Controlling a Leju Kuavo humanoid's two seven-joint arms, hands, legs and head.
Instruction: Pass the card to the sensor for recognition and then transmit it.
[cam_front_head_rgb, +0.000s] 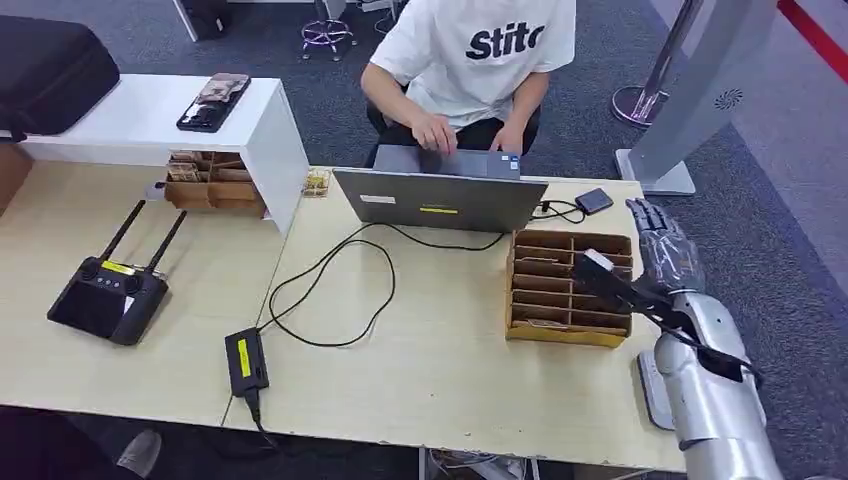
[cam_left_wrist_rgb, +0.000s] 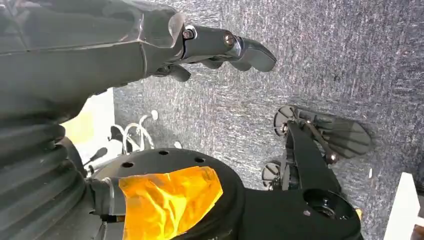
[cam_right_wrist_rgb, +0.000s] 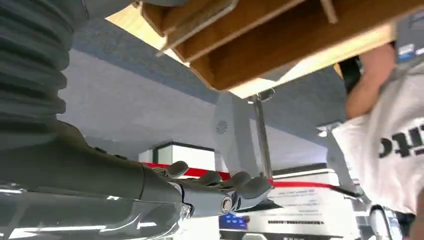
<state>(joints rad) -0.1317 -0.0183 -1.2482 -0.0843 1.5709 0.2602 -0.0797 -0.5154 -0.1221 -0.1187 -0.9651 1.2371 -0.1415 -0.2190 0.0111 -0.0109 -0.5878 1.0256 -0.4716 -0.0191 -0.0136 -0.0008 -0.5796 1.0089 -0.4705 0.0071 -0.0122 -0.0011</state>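
**Brown card rack waited beside my open robot hand**

Cardboard, brown and slotted, the rack (cam_front_head_rgb: 570, 288) sat on the worktop (cam_front_head_rgb: 420, 370) near its right edge, nearer me than the laptop (cam_front_head_rgb: 440, 198) where a person (cam_front_head_rgb: 470, 60) typed. My right robot hand (cam_front_head_rgb: 662, 243) hung just beside the rack's far right corner, fingers straight and apart, holding nothing. My left robot hand (cam_left_wrist_rgb: 220, 47) hung low over the carpet, fingers loosely extended and holding nothing. I could not make out a card in the slots, nor pick out the sensor. I judged the step to be reaching for a card: swing the hand over the slots, come down along a divider, and pinch one card's top edge without nudging the light rack.
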